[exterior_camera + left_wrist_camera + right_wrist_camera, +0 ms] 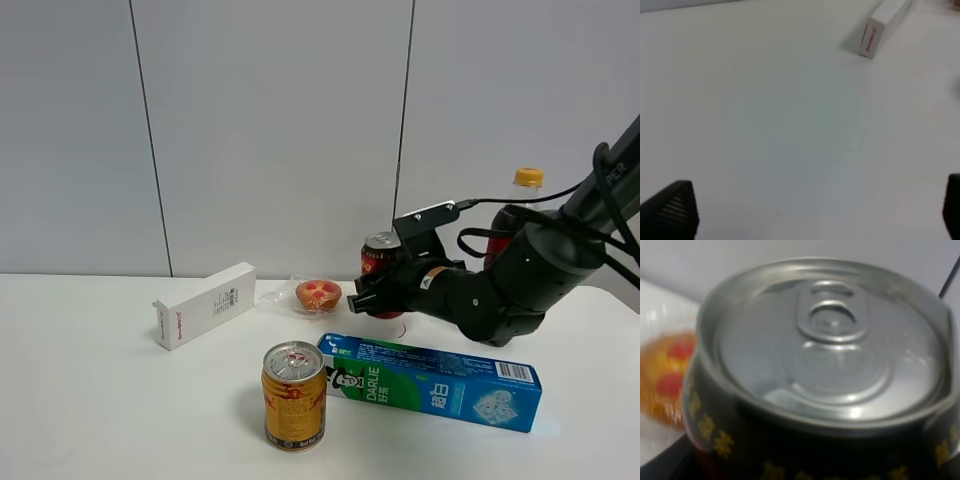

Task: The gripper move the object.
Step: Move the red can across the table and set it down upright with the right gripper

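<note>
red can (381, 257): upright just behind the toothpaste box (430, 382); its silver top fills the right wrist view. i cannot tell whether its base touches the table (90, 420).
right gripper (368, 298): reaches in behind the toothpaste box, jaws closed low around the red can, probably so the can travels upright.
left gripper (812, 210): jaws spread wide over bare table, holding nothing, apparently parked clear of the work.
gold can (294, 395): just beside the toothpaste box's left end.
wrapped pastry (318, 293): behind the toothpaste box's left end, so a leftward path looks crowded.
white carton (205, 305): well left of the toothpaste box.
</note>
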Tool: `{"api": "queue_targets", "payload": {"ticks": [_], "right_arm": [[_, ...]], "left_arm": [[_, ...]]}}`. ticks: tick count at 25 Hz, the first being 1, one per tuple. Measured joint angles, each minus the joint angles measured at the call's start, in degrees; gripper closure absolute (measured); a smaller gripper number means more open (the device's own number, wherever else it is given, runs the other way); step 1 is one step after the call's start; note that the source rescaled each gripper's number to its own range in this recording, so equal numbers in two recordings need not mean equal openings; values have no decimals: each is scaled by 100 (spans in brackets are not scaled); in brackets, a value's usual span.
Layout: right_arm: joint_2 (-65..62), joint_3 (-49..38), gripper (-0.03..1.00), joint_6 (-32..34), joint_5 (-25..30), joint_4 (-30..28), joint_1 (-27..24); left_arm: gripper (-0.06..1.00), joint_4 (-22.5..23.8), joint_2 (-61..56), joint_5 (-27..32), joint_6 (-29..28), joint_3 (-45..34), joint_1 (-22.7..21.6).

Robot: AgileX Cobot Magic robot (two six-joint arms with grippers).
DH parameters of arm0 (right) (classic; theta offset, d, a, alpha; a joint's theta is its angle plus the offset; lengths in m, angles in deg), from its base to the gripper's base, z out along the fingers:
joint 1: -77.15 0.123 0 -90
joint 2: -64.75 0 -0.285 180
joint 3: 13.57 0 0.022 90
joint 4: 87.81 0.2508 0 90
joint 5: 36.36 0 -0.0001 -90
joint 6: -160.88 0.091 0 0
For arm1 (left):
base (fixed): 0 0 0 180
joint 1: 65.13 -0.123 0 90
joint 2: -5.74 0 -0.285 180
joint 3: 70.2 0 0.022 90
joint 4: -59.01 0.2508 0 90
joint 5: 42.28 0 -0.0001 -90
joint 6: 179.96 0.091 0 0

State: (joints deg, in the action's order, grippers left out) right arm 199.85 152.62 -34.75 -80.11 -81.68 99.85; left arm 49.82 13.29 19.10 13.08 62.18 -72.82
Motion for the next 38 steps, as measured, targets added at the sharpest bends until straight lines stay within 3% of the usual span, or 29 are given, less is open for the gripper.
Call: {"api": "queue_targets", "payload": {"ticks": [8, 13, 18, 23, 34, 38], "right_arm": [[-558, -5, 97, 0, 518, -134, 0], [-1040, -5, 97, 99, 1005, -699, 136], [-1465, -5, 97, 799, 1429, -1300, 496], [-1638, -5, 97, 1377, 1640, -1377, 928], [-1638, -5, 97, 1464, 1808, -1443, 1906], [-1638, 318, 97, 1467, 2349, -1618, 1951]], "left_arm": [[-6, 0, 0, 0, 0, 0, 0], [-6, 0, 0, 0, 0, 0, 0], [-6, 0, 0, 0, 0, 0, 0], [-6, 4, 0, 0, 0, 0, 0], [-6, 4, 0, 0, 0, 0, 0], [-6, 4, 0, 0, 0, 0, 0]]}}
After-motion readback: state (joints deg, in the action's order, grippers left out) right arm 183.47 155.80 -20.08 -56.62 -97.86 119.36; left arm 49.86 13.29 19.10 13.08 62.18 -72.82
